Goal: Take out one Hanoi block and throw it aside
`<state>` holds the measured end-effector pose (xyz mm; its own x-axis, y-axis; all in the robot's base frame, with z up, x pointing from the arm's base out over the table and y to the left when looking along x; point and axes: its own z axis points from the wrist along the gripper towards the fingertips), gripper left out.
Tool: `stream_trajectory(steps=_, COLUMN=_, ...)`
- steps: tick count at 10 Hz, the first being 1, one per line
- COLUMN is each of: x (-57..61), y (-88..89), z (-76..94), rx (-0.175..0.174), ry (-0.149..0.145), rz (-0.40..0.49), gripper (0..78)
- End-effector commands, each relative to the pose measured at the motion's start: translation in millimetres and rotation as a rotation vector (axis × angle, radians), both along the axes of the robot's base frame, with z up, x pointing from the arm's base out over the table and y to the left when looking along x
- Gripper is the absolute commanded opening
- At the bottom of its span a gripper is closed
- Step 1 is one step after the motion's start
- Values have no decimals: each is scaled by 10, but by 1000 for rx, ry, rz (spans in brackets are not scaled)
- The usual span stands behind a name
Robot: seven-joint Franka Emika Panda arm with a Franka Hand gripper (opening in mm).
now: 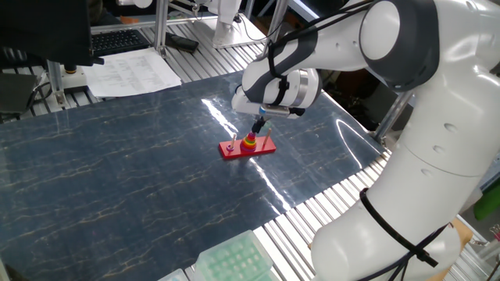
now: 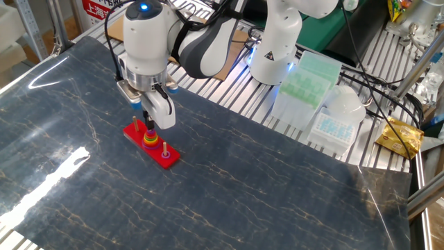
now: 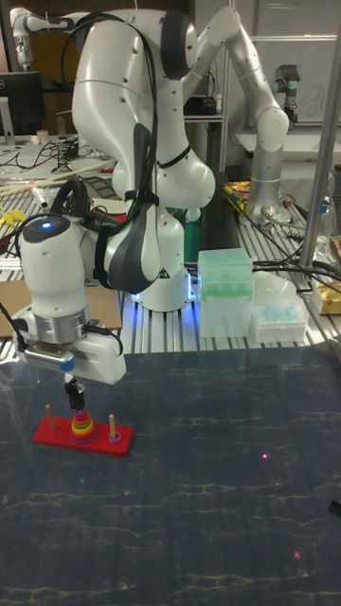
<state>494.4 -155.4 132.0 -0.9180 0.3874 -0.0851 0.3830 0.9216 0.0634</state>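
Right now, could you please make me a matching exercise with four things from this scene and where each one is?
Things:
1. ring stack
2. end effector
3. base
4. printed papers

Places:
A. flat on the dark mat
B. on the middle peg
C. on the slatted table beyond the mat
D. directly above the rings

Pairs: 1-B, 2-D, 3-A, 4-C

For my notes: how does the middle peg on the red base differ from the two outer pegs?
The middle peg carries the stack of coloured rings; one outer peg has a small purple ring at its base, and the other is bare. The claw hangs directly over the middle peg, while nothing is above the outer ones. All three stand upright on the red base.
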Motion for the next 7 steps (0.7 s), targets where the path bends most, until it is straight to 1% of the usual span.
stream_trajectory(steps=1, x=4, y=-6, z=-3, rx=0, ry=-4, rz=-4, gripper=0)
stream_trajectory(steps=7, x=4, y=-5, z=-2, rx=-4, ry=-4, rz=-14, gripper=0)
